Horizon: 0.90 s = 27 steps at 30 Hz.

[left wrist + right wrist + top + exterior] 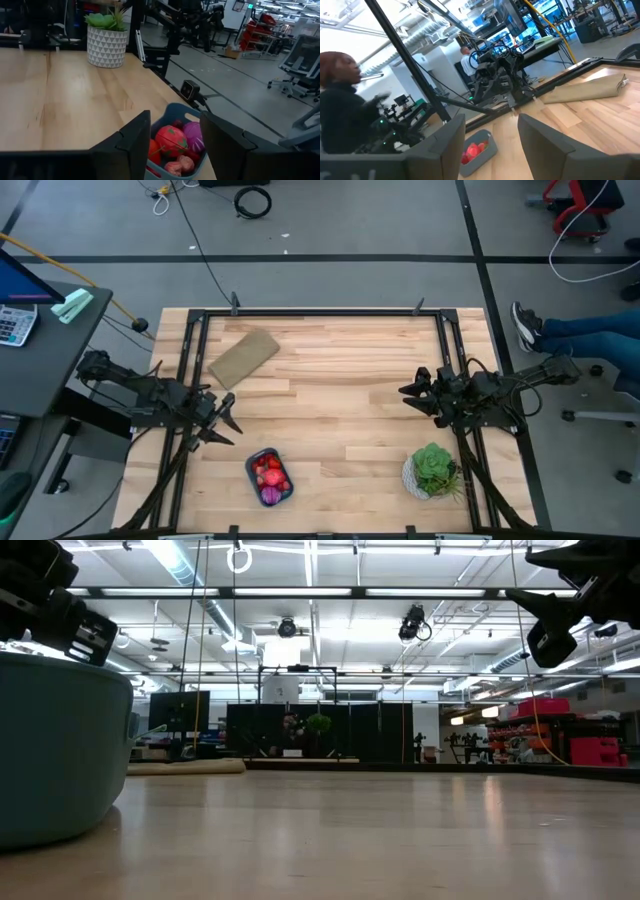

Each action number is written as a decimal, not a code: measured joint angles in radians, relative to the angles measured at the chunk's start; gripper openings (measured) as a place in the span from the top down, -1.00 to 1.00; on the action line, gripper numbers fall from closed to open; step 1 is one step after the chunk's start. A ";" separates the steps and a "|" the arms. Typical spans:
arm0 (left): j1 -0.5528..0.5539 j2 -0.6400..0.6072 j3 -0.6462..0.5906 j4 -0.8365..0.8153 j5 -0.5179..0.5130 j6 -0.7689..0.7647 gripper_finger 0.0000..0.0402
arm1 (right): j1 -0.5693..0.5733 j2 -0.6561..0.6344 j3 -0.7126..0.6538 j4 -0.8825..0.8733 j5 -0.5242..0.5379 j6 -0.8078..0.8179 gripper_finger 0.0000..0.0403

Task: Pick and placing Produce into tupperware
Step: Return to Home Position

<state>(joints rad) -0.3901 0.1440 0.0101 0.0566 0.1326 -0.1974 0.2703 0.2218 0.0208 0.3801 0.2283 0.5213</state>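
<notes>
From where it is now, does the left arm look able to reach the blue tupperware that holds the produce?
Probably yes. The left gripper hangs open close to the tupperware, and the high view shows nothing standing between them.

The table [340, 405] is a light wooden butcher-block top, its planks running from the left arm's side to the right arm's side. A black metal frame [320, 311] runs along its far edge, with rails crossing the wood near each side. Three things lie on it. A flat tan rectangular piece [243, 357] lies at an angle in the far left part, close to the frame's corner. The teal-blue tupperware [250, 468] sits by the near edge, left of the middle, slightly askew. A green leafy plant in a white patterned pot [432, 471] stands upright towards the near right corner, well apart from the tupperware
</notes>
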 joint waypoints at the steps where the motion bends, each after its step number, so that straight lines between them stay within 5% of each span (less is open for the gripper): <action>1: 0.000 0.000 0.000 0.001 0.000 0.000 0.12 | 0.000 0.000 0.000 0.000 0.000 0.000 0.05; 27: 0.000 0.000 -0.001 0.005 0.000 0.001 0.10 | 0.000 0.000 0.000 0.001 0.000 0.000 0.05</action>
<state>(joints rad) -0.3901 0.1436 0.0090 0.0612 0.1322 -0.1967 0.2707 0.2218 0.0212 0.3809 0.2283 0.5213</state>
